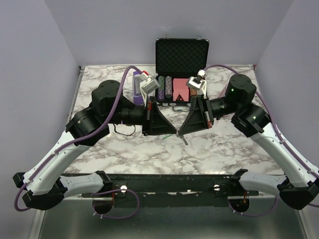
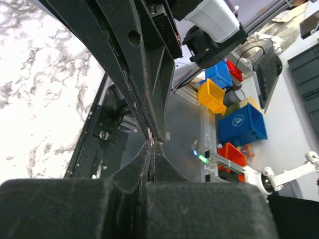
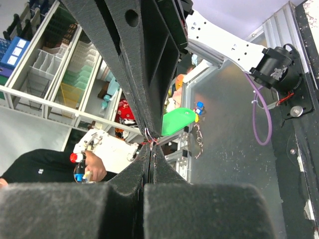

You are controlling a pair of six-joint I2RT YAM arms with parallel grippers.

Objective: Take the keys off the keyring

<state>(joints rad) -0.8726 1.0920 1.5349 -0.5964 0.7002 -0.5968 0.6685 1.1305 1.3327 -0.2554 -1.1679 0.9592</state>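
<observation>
My two grippers meet tip to tip above the middle of the table. The left gripper [image 1: 175, 132] [image 2: 151, 146] comes from the left, the right gripper [image 1: 180, 133] [image 3: 151, 148] from the right. Both sets of jaws are pressed shut. A thin wire loop of the keyring [image 3: 178, 121] shows between the touching tips. Its bright green tag sticks out just beside them. One small dark key [image 3: 197, 144] [image 1: 184, 141] dangles below the tag, off the table. What exactly each pair of fingers pinches is hidden by the pads.
An open black poker-chip case [image 1: 180, 55] with chips and cards stands at the back centre. A purple object [image 1: 136, 85] stands to its left behind the left arm. The marble tabletop [image 1: 149, 149] lies under the grippers.
</observation>
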